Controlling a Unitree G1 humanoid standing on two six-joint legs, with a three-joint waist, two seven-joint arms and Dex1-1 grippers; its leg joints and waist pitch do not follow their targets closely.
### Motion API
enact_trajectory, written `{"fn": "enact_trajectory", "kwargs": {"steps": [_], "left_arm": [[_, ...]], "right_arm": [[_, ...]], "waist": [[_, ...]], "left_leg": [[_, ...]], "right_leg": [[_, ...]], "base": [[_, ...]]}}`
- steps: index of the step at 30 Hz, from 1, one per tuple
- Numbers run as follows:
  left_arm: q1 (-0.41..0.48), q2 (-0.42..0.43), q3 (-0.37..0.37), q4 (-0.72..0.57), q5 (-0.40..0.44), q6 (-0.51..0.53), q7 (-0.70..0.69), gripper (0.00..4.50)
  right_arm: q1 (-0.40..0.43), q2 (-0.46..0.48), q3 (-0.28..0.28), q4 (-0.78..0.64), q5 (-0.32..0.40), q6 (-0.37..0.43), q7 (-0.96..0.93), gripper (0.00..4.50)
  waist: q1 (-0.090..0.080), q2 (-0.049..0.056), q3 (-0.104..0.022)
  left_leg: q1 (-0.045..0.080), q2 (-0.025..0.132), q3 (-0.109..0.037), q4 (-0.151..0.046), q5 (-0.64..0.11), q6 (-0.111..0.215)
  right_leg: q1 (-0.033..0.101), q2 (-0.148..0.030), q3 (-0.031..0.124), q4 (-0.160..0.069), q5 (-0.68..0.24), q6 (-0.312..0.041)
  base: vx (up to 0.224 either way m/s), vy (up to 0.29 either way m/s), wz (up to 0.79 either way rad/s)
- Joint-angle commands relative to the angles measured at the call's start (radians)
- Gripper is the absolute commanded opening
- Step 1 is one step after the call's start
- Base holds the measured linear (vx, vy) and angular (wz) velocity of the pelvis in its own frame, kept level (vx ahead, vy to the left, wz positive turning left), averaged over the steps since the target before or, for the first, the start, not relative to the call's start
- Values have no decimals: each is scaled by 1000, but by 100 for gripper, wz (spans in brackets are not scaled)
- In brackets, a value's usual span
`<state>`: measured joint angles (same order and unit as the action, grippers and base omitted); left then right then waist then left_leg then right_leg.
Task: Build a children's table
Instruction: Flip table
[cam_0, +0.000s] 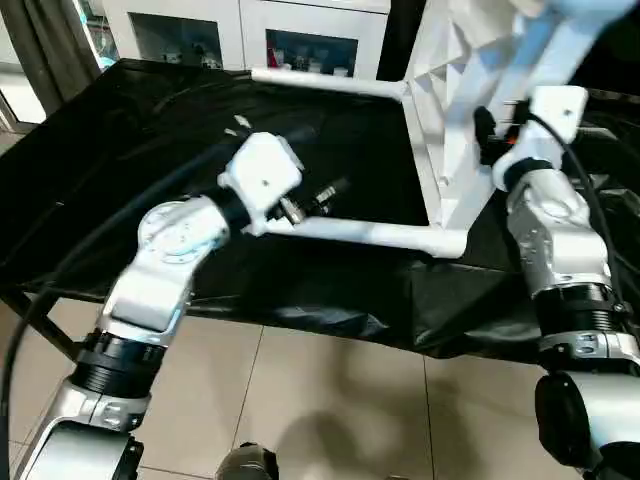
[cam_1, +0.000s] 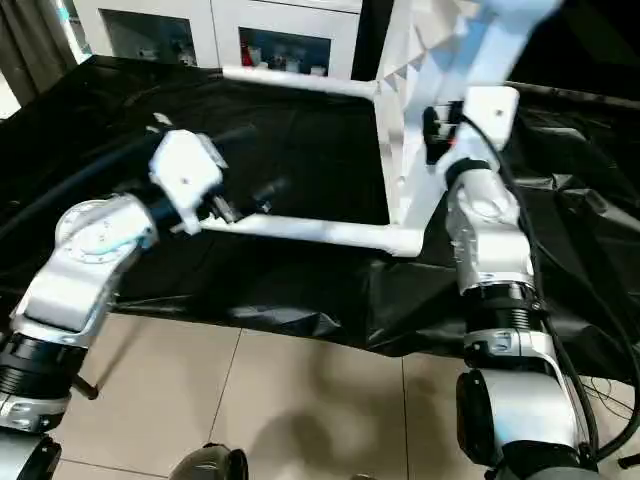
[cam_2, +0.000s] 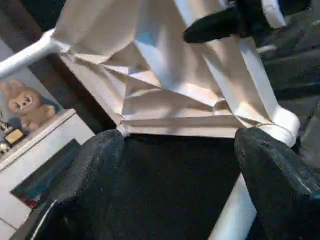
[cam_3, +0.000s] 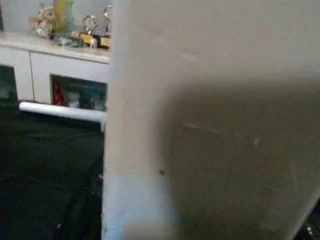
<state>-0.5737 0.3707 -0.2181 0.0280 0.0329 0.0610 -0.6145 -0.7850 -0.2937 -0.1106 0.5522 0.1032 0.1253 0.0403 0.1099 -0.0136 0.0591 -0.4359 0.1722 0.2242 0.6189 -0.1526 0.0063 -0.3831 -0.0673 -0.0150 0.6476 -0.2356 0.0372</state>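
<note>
Two legs are seated in the table top (cam_0: 450, 110), which stands on its long edge on the black-covered bench (cam_0: 120, 130). The near leg (cam_0: 370, 235) runs along the bench's front edge; the far leg (cam_0: 325, 82) runs parallel to it, in front of the white cabinets (cam_0: 250, 30). The left gripper (cam_0: 325, 195), fingers (cam_2: 95, 165) spread wide and holding nothing, hangs just above the near leg. The right gripper (cam_0: 487, 128) clasps the top's raised edge, fingers nearly shut. Open black cloth lies between the legs.

A home-like room: white glass-door cabinets (cam_0: 300, 45), plush rabbit (cam_2: 25, 105), tiled floor (cam_0: 330, 400)
</note>
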Motion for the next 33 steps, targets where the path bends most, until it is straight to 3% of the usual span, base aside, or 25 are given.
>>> {"fn": "enact_trajectory", "kwargs": {"steps": [1,3,5,14,20,24,26,27,33], "left_arm": [[-66,8,-20,39,62,-40,20,391],[-100,14,-22,53,79,-77,25,391],[-116,13,-21,56,82,-90,28,391],[-216,38,-30,47,184,-189,83,391],[-289,45,-6,68,281,-254,199,391],[-319,43,5,82,286,-270,215,391],[-319,43,5,82,286,-270,215,391],[-342,50,-7,111,338,-274,256,391],[-400,68,-13,201,419,-284,343,391]], "right_arm": [[-7,-5,3,56,-29,27,-15,199],[-9,-2,8,87,-39,26,-23,269],[-11,-2,12,106,-47,26,-29,278],[18,7,25,165,-63,5,-19,278],[27,21,30,203,-52,-28,19,241],[24,21,35,211,-59,-28,13,212],[24,21,35,211,-59,-28,13,209],[21,23,38,216,-67,-33,14,207],[19,27,39,219,-77,-45,13,204]], "waist": [[-11,-8,-75],[-11,-6,-76],[-15,-10,-76],[-18,-13,-80],[-19,-18,-77],[-22,-21,-77],[-21,-19,-76],[-22,-19,-76],[-23,-19,-77]], "left_leg": [[65,58,-38,-79,-208,-91],[67,60,-41,-81,-225,-102],[67,59,-41,-82,-225,-108],[62,59,-39,-74,-174,-78],[61,61,-39,-74,-189,-68],[60,60,-39,-73,-170,-60],[61,61,-38,-73,-173,-60],[61,61,-37,-72,-181,-59],[62,60,-39,-74,-186,-68]], "right_leg": [[6,-68,28,-73,-56,-154],[5,-69,27,-75,-77,-149],[4,-68,26,-73,-68,-153],[11,-69,24,-64,12,-178],[12,-73,25,-67,-10,-186],[13,-72,24,-65,0,-198],[11,-72,24,-65,-7,-201],[10,-71,25,-68,-19,-199],[10,-72,25,-67,-25,-193]], "base": [[0,0,0],[0,0,0],[0,0,0],[0,0,0],[0,0,0],[0,0,0],[0,0,0],[0,0,0],[0,0,0]]}}
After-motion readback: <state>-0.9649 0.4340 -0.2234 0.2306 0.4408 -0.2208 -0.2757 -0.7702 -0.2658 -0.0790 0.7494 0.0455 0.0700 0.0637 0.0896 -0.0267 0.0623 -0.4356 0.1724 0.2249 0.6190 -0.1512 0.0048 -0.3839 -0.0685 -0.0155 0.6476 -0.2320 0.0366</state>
